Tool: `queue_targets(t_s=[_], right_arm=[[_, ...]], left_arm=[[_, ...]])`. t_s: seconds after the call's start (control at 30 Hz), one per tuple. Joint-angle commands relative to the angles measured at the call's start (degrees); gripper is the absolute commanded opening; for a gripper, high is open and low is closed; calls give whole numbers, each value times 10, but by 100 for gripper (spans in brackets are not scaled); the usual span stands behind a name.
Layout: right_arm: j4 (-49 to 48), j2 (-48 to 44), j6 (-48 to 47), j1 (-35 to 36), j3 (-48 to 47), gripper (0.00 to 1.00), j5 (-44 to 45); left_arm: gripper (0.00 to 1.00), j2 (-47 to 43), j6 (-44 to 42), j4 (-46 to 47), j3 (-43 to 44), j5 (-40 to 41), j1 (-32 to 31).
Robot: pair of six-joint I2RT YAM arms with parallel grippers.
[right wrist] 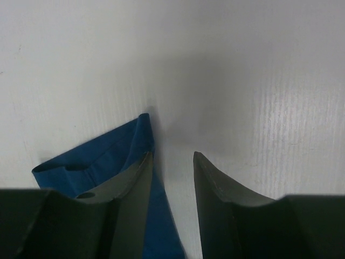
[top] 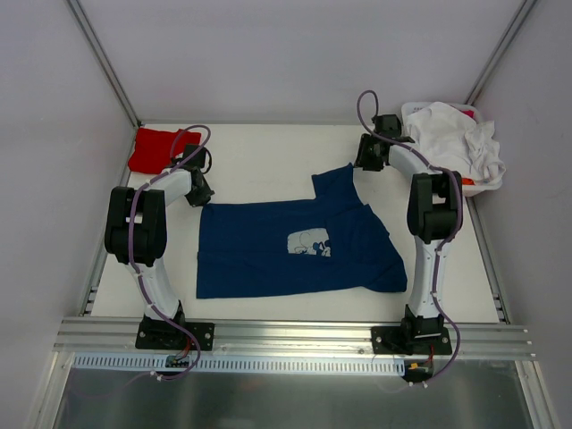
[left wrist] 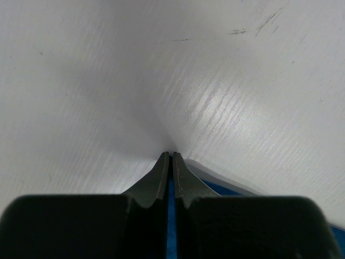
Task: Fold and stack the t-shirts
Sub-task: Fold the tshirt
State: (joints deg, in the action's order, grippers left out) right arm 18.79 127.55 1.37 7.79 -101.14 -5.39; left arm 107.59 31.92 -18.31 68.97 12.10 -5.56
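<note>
White counter [top: 268, 152] in front of me, with a few dark scuffs [left wrist: 237, 32] on it up close. Plain pale walls [top: 295, 54] on three sides, metal posts [top: 103, 61] in the corners, aluminium rail [top: 295, 332] along the near edge. Soft, even light.

- No word, number or brand can be read in any of the views.
- The navy t-shirt [top: 268, 255] in the middle of the table has a pale print [top: 310, 243] on its chest; it looks like a small cartoon picture, and from above it is too small to show any letters.
- The two wrist views show no writing.
</note>
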Motion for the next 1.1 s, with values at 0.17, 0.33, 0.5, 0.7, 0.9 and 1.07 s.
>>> queue_targets(t_s=[0.17, 0.33, 0.5, 0.7, 0.9, 1.07], right_arm=[[4, 11, 5, 6, -37, 40, -18], [9, 5, -5, 16, -47, 40, -12], [15, -5, -9, 23, -53, 40, -4], [26, -10, -9, 29, -63, 40, -2], [16, -5, -8, 37, -46, 40, 2], [3, 1, -8, 39, -30, 39, -3]], left_arm=[[0, 9, -10, -8, 15, -19, -1], [0, 9, -10, -7, 16, -21, -1], [0, 10, -11, -8, 18, -21, -1], [0, 10, -11, -7, 18, -21, -1], [0, 10, -11, -8, 17, -21, -1], [0, 10, -12, -7, 17, -22, -1]])
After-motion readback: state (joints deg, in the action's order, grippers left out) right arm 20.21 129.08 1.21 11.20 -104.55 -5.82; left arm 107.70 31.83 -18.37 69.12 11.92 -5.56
